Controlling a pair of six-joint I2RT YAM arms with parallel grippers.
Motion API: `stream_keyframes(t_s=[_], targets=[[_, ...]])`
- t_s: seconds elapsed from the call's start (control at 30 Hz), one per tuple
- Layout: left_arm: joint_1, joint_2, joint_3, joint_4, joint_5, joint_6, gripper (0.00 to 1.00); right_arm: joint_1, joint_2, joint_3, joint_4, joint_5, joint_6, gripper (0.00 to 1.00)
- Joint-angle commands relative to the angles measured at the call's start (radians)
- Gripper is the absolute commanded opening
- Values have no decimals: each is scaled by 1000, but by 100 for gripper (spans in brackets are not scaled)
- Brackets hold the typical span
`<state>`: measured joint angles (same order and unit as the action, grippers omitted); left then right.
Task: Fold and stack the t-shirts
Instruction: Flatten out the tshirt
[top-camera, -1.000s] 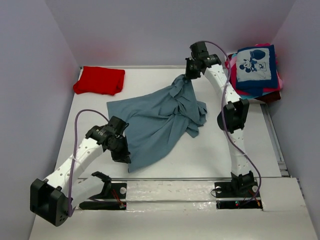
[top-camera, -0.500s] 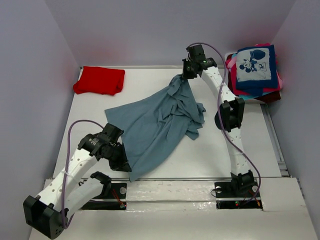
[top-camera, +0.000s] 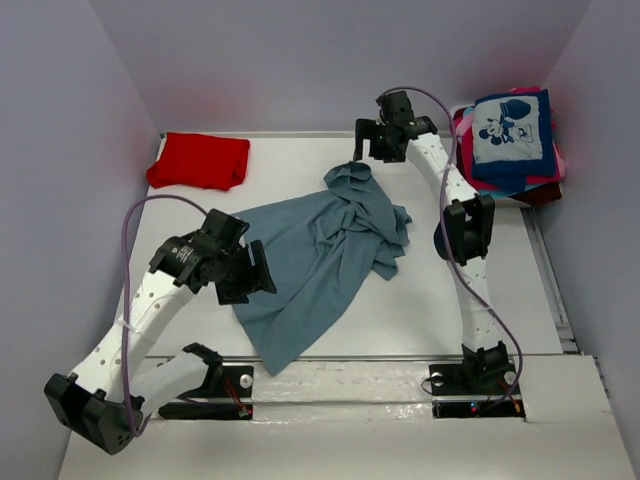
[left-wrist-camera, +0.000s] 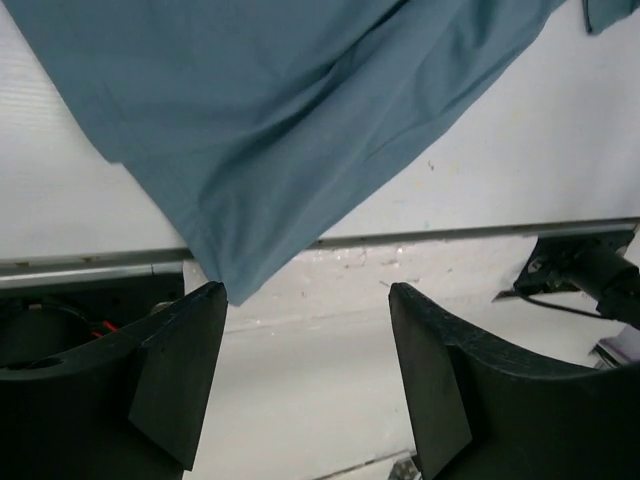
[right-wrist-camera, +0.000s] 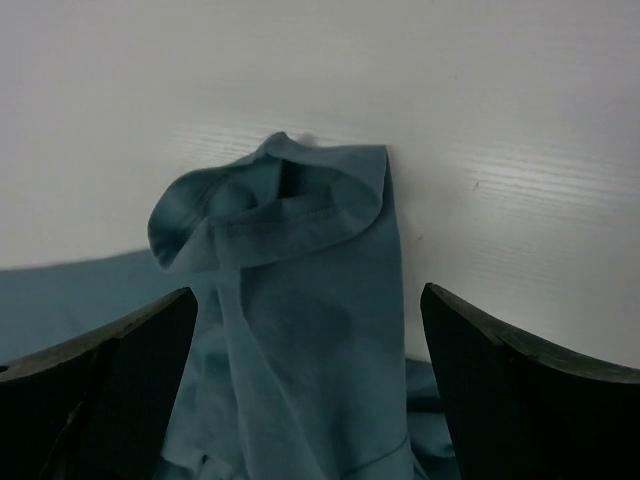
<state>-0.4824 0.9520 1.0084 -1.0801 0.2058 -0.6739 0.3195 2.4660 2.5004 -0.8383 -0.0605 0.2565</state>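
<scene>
Dusty grey-blue cotton t-shirt (top-camera: 320, 250) lies loose and rumpled on the white table (top-camera: 493, 272), running diagonally from far centre down to the near edge, with its near corner tip over the edge rail. Left gripper (left-wrist-camera: 305, 292) has jaws apart and nothing between them, and it hangs above the shirt's near-left side. Right gripper (top-camera: 362, 140) is spread wide and empty, just above the bunched far end of the shirt. Folded plain red t-shirt (top-camera: 198, 160) sits at the far-left corner. Stack of folded tees (top-camera: 510, 140) sits far right, with a navy cartoon-mouse print on top and pink and maroon edges under it.
</scene>
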Motion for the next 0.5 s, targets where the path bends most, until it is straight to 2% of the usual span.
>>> stream_keyframes(t_s=[0.0, 0.1, 0.13, 0.2, 0.33, 0.37, 0.47], targets=[[-2, 105, 56, 110, -98, 48, 77, -7, -169, -37, -67, -13, 67, 100], [27, 281, 84, 245, -97, 68, 74, 4, -284, -214, -77, -19, 101, 100], [37, 316, 96, 275, -89, 76, 72, 4, -317, -215, -84, -18, 104, 100], [74, 378, 127, 321, -80, 91, 72, 13, -412, -337, -90, -27, 118, 99], [212, 537, 162, 436, -32, 166, 71, 27, -565, -576, -88, -61, 130, 97], [253, 563, 194, 442, -36, 180, 70, 41, -597, -688, -85, -62, 135, 94], [291, 655, 249, 467, -51, 204, 70, 59, -708, -849, -58, -100, 147, 82]])
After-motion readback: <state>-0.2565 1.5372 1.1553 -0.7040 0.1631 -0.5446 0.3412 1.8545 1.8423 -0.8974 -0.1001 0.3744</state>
